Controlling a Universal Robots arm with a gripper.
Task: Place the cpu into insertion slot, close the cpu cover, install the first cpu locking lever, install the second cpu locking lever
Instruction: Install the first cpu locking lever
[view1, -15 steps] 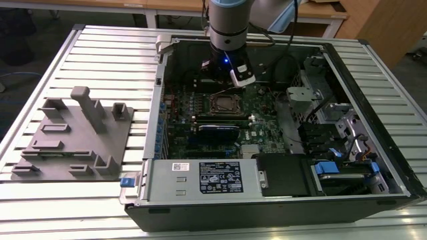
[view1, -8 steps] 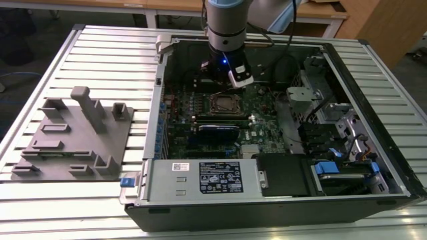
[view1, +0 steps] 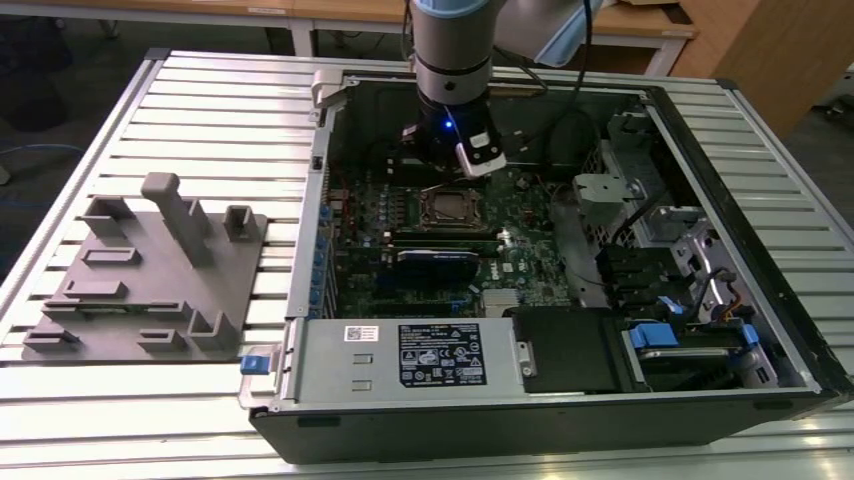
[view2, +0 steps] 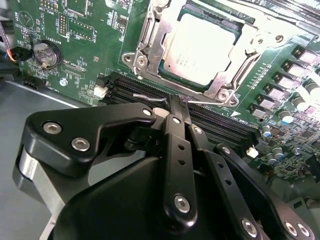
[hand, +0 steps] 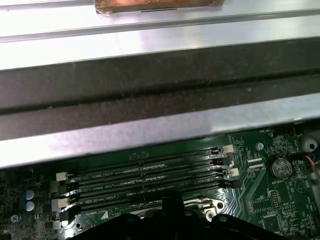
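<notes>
Gripper (view2: 178, 103) closed, tips touching the locking lever (view2: 149, 96) — its wire lies along the near edge of the cpu (view2: 202, 47), just beyond

The cpu's (view2: 205, 50) top is matt, brushed silvery metal; around it the cpu cover (view2: 149, 46) gleams as bare, smooth steel.

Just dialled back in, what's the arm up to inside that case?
The arm is working inside the open computer case. The cpu already sits in the insertion slot, with the cpu cover down around it. The gripper, fingers together, has its tips at a thin wire locking lever beside the slot; whether that lever is latched, I cannot tell.
</notes>
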